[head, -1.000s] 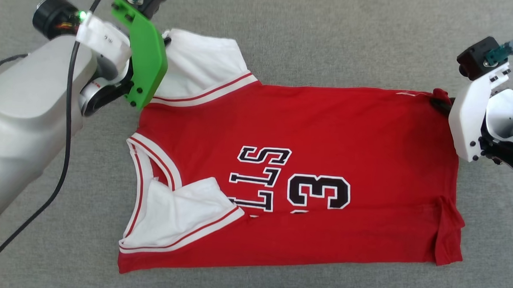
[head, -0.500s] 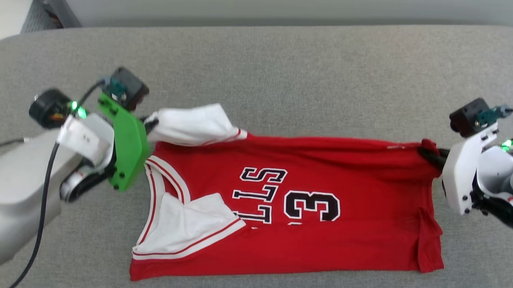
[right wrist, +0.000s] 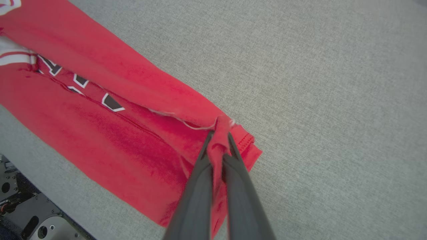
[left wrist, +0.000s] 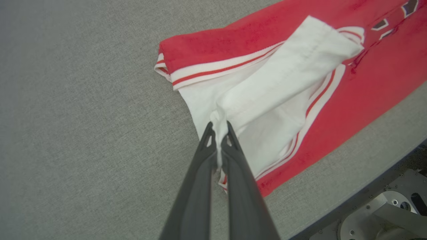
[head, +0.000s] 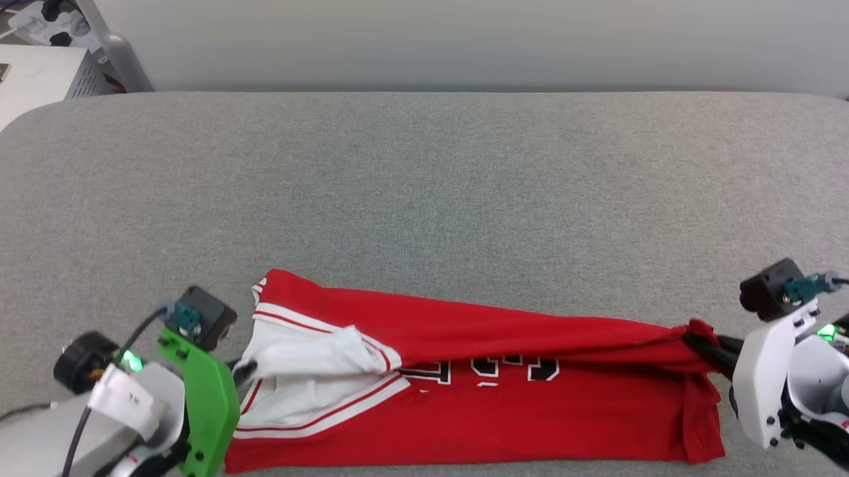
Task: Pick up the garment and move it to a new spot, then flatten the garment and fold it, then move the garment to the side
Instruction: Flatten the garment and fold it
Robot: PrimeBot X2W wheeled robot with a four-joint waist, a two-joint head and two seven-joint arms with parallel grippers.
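I see one garment (head: 460,423), folded lengthwise near the front edge of the grey table (head: 426,196). I have two grippers, both clamped on it: left gripper (left wrist: 218,128) at its white end, right gripper (right wrist: 218,136) at its red corner.

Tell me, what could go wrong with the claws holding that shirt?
The left gripper pinches only a thin tip of the white sleeve; it might slip free. The right gripper holds a bunched corner of the shirt, so the fold could land crooked. The shirt lies close to the table edge and might slide off.
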